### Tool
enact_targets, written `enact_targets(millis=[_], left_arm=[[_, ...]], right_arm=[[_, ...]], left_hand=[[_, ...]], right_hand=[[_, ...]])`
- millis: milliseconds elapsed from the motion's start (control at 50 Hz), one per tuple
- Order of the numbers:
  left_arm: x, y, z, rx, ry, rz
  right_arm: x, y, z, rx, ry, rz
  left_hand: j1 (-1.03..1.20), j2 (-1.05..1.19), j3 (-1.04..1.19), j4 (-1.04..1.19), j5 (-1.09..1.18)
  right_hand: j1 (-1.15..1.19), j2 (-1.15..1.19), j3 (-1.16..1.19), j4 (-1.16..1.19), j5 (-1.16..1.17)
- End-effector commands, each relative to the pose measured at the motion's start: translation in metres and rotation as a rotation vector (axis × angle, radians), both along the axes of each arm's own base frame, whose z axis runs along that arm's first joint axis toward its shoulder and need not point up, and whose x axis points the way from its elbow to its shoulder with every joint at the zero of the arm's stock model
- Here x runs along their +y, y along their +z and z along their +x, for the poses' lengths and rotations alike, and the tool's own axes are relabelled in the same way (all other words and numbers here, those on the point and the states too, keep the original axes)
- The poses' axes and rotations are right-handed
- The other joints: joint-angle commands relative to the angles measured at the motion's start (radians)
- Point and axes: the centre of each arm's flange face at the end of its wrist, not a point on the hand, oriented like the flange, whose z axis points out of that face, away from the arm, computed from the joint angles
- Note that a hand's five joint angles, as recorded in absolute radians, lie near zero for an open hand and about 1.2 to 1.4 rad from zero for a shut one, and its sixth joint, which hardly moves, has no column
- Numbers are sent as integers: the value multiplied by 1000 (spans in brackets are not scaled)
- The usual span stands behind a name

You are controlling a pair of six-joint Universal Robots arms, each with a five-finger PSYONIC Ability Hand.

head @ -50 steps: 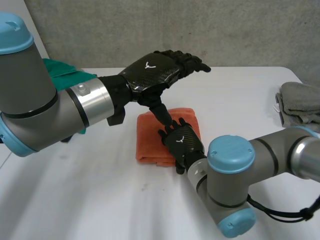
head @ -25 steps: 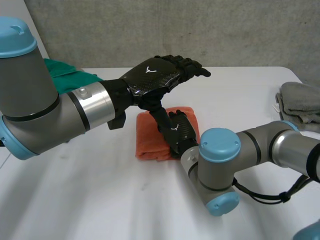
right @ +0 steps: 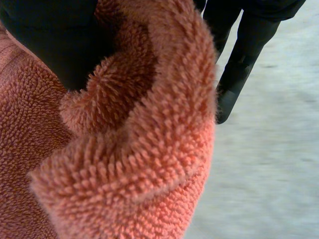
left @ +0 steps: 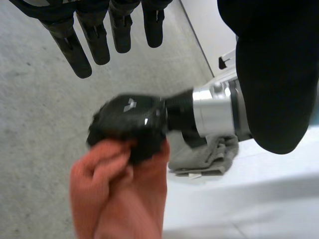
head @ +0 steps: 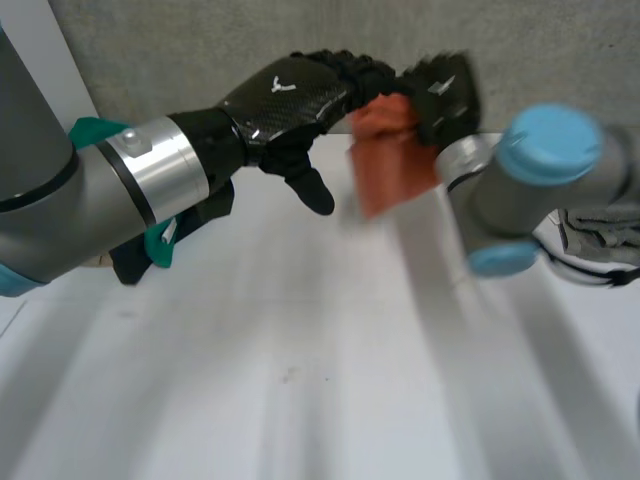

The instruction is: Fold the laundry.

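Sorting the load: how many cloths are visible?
3: orange towel held in the right hand, grey towel at the table's right edge, green cloth behind the left arm.

One orange towel (head: 395,160); one grey cloth (left: 204,158); one green cloth (head: 88,130); one white table (head: 300,380).

Head cam sits high behind & between the arms, looking down across the white table (head: 300,400) twd the grey concrete wall (head: 180,50). L wrist cam looks along the left hand (left: 117,30), past its fingers (left: 75,55), mid-range at the right hand (left: 130,124) and the orange terry towel (left: 124,204); R wrist cam is v. close on that towel's pile. All 3 share the towel; head & L wrist cams also share the right hand and the folded grey cloth (left: 207,157).
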Motion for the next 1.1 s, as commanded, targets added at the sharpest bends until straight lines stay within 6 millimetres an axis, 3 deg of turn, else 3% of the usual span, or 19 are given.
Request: enact_targets(millis=[20,60,80,140,160,220,260,380,520,540,580,600,720,820,880,1000,1040,1060,1100], left_arm=[[-1,13,0,37,27,-15],[0,13,-1,45,23,-11],[0,13,-1,53,20,-5],[0,11,-2,60,16,8],[0,10,-2,62,15,18],[1,6,-3,59,13,30],[1,0,-4,50,11,45],[5,-10,-8,35,-2,74],[5,-14,-7,27,1,83],[5,-14,-7,28,-1,82],[6,-13,-7,30,-1,81],[6,-12,-8,30,-3,80],[9,-6,-7,40,-7,65],[13,-6,-10,37,-17,69],[18,-6,-11,37,-28,69],[20,-4,-12,40,-31,65],[20,-2,-12,44,-32,62],[22,3,-13,53,-37,46],[24,10,-15,66,-39,25]], right_arm=[[-59,44,-92,-17,-170,-106],[-72,45,-115,-5,-195,-118],[-84,42,-138,11,-214,-120],[-101,32,-170,46,-230,-117],[-112,15,-189,69,-230,-94],[-128,-21,-218,104,-221,-36],[-137,-57,-245,134,-216,27],[-134,-135,-298,208,-208,188],[-115,-159,-325,310,-175,228],[-112,-157,-324,314,-167,228],[-111,-152,-324,313,-174,225],[-110,-147,-324,312,-180,224],[-92,-92,-331,228,-254,238],[-73,-67,-349,171,-321,285],[-59,-50,-372,148,-425,342],[-39,4,-457,141,-839,363],[-38,23,-470,180,-937,328],[-39,45,-481,226,-1027,264],[-41,61,-484,248,-1078,201]], left_hand=[[-14,-27,-33,-25,-43],[-14,-27,-33,-25,-43],[-14,-27,-33,-25,-43],[-14,-27,-33,-25,-43],[-14,-27,-33,-25,-43],[-14,-27,-33,-25,-43],[-14,-27,-33,-25,-43],[-14,-27,-33,-25,-43],[-14,-27,-33,-25,-43],[-14,-27,-33,-25,-43],[-14,-27,-33,-25,-43],[-14,-27,-33,-25,-43],[-14,-27,-33,-25,-43],[-14,-27,-33,-25,-43],[-14,-27,-33,-25,-43],[-14,-27,-33,-25,-43],[-14,-27,-33,-25,-43],[-14,-27,-33,-25,-43],[-14,-27,-33,-25,-43]], right_hand=[[371,253,240,202,321],[371,253,240,202,321],[371,253,240,202,321],[371,253,240,202,321],[371,253,240,202,321],[371,253,240,202,321],[371,253,240,202,321],[371,253,240,202,321],[371,253,240,202,321],[186,68,55,17,136],[-634,-752,-765,-803,-684],[-851,-968,-982,-1019,-901],[-851,-968,-982,-1019,-901],[-851,-968,-982,-1019,-901],[-851,-968,-982,-1019,-901],[-851,-968,-982,-1019,-901],[-851,-968,-982,-1019,-901],[-851,-968,-982,-1019,-901],[-851,-968,-982,-1019,-901]])
